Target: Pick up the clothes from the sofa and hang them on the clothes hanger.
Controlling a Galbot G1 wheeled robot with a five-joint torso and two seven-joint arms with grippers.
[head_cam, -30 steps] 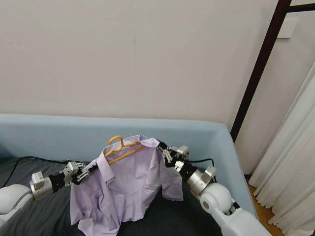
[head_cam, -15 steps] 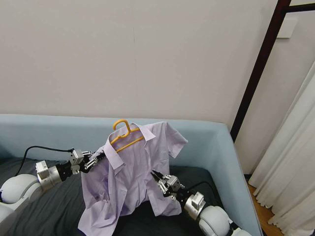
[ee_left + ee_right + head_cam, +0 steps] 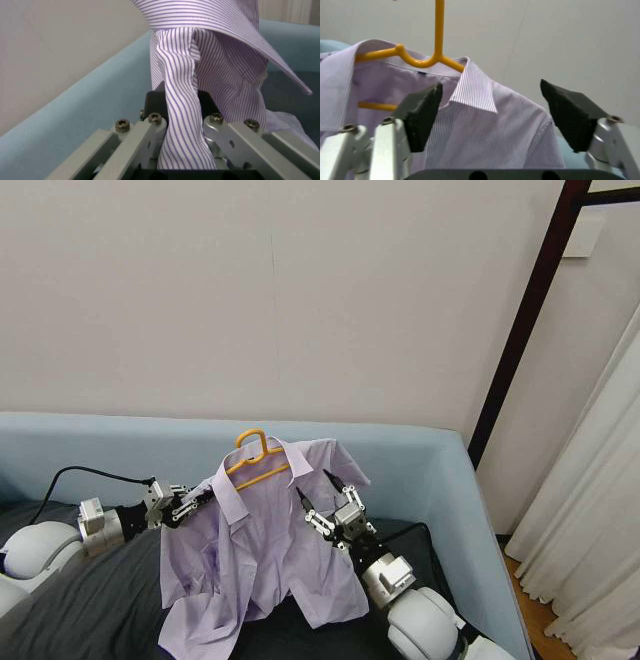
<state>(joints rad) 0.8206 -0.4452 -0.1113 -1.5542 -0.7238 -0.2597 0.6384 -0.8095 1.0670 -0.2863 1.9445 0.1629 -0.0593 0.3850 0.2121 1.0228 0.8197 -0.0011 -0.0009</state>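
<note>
A lilac striped shirt (image 3: 260, 550) hangs on a yellow hanger (image 3: 256, 461) above the sofa seat. My left gripper (image 3: 186, 506) is shut on the shirt's shoulder fabric and holds it up. In the left wrist view the striped cloth (image 3: 210, 56) runs down between the closed fingers of the left gripper (image 3: 180, 112). My right gripper (image 3: 323, 511) stands open just in front of the shirt's chest, below the collar. The right wrist view has the hanger hook (image 3: 439, 37) and the collar (image 3: 475, 90) beyond the right gripper (image 3: 495, 116), whose black pads (image 3: 422, 112) are spread wide with nothing between them.
The light-blue sofa back (image 3: 100, 445) runs behind the shirt, with the dark seat cushion (image 3: 90, 610) below. A black pole (image 3: 520, 330) rises at the right, and a white curtain (image 3: 590, 530) hangs beside it. A plain wall stands behind.
My right gripper let go of the shirt's shoulder, dropped low, then rose again, open, in front of the chest. The left gripper lifted the shirt up and rightward.
</note>
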